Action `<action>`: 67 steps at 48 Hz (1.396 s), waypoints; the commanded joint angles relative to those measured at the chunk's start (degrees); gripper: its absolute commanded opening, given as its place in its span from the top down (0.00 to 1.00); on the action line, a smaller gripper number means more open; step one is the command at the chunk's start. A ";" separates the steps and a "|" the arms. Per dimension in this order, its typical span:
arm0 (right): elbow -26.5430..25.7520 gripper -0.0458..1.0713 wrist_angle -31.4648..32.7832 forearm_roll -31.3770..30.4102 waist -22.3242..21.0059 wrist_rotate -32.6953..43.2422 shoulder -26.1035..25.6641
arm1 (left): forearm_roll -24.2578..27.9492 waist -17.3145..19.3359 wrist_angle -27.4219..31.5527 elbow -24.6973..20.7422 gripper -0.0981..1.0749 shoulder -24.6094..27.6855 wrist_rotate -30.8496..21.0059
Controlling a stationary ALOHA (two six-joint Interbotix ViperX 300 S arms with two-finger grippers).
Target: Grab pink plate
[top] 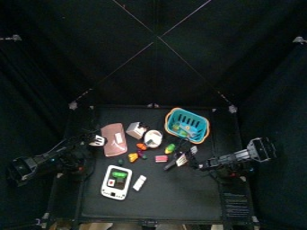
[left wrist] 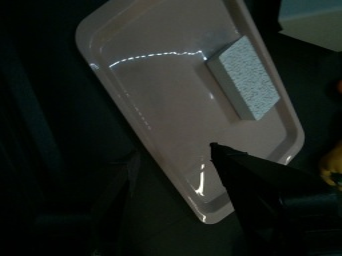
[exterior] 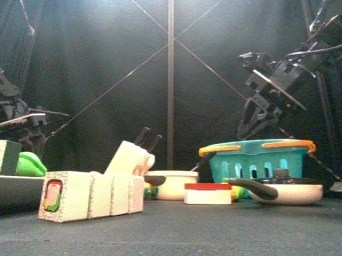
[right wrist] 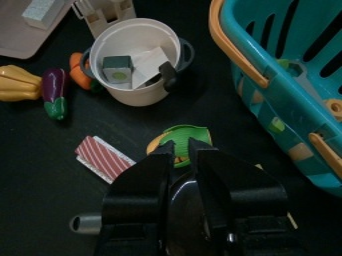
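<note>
The pink plate point(top: 113, 135) lies flat on the left half of the black table point(top: 180, 202), left of the white cup point(top: 136, 132) and well left of the teal basket point(top: 188, 123). Nearer the front edge lies a white device with a dark panel and a green toy lying on it.

In the left wrist view the pink plate point(left wrist: 167, 90) fills most of the picture, with a grey sponge block point(left wrist: 247, 78) lying on it near one long edge. The left gripper point(left wrist: 247, 195) hangs just over the plate's rim; only one dark finger shows clearly, but its claw is spread wide.

The right gripper point(right wrist: 181, 160) hovers above a green toy point(right wrist: 185, 138), between a striped red piece point(right wrist: 102, 158) and the teal basket point(right wrist: 287, 80); its claw is pressed nearly together, pinching nothing.
</note>
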 commanded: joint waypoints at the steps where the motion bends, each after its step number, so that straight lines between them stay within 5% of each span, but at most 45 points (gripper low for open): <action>1: -1.23 0.40 -0.18 -0.26 -0.44 -0.09 -0.44 | 4.66 -0.44 -0.70 0.26 0.12 0.18 -4.83; 18: -1.23 0.40 -0.26 -0.44 -0.97 -0.09 -0.26 | 8.44 -1.93 -5.36 2.20 0.13 2.20 -16.08; 36: -1.23 0.40 -0.26 -0.44 -1.23 -0.09 0.18 | 7.03 -1.05 -9.93 2.11 0.13 9.93 -16.44; 67: -1.23 0.40 -0.26 -0.35 -1.67 0.00 0.53 | -2.99 0.00 -14.41 5.01 0.18 10.11 -16.26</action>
